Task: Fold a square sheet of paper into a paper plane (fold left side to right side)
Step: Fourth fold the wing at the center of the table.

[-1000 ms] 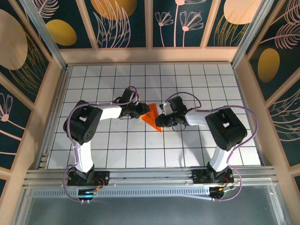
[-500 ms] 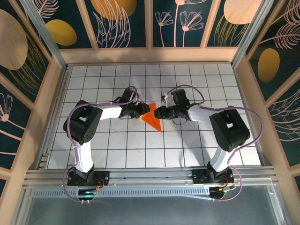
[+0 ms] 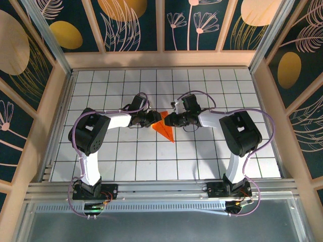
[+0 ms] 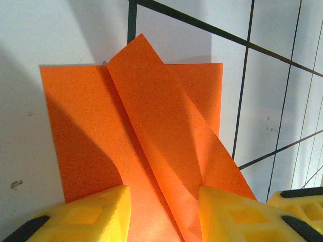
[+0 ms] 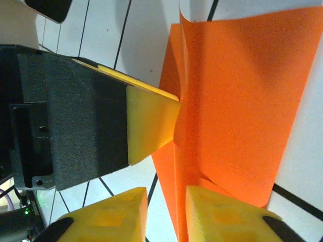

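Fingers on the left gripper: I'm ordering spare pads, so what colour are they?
Bright yellow foam on the left gripper's fingers, clearest in the left wrist view.

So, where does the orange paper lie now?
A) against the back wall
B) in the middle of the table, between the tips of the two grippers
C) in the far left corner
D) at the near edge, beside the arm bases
B: seen from above, the orange paper lies mid-way across the table, with the left gripper and the right gripper at its far end.
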